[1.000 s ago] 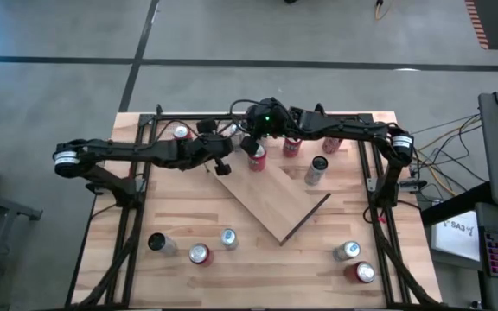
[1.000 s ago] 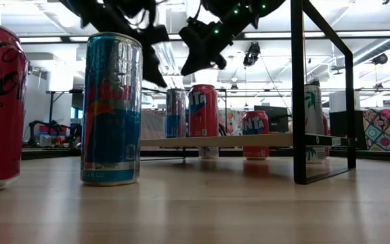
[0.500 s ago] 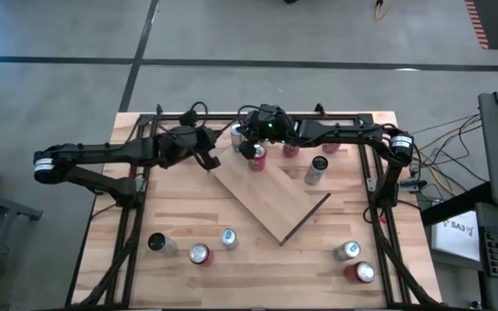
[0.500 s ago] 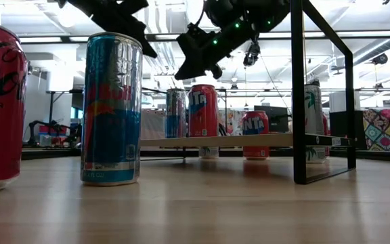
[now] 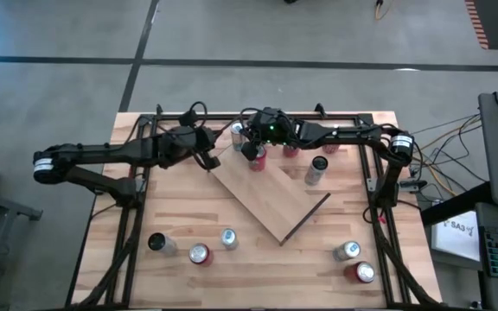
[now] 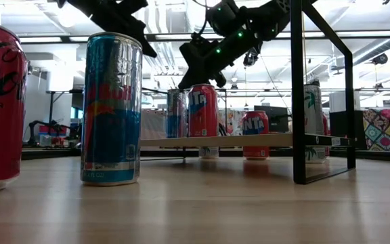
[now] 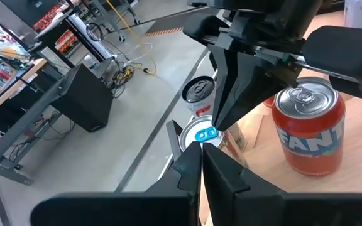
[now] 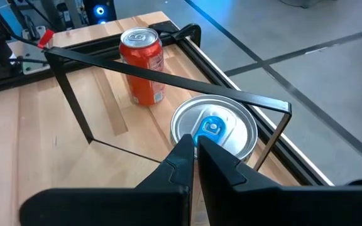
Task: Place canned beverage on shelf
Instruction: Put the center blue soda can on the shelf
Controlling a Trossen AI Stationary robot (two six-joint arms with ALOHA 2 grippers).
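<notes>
Since a second ago the left arm has moved upward, near the cans at the far edge, while the right hand has shifted slightly along that row. Both hands have their fingers pressed together and carry nothing. The left hand hangs just off the far-left corner of the shelf, which lies diagonally in the middle of the worktop. The right hand hovers over an orange Fanta can (standing upright at the shelf's far corner), with a blue-tabbed silver can just past its fingertips in its wrist view. More cans stand along the near edge.
</notes>
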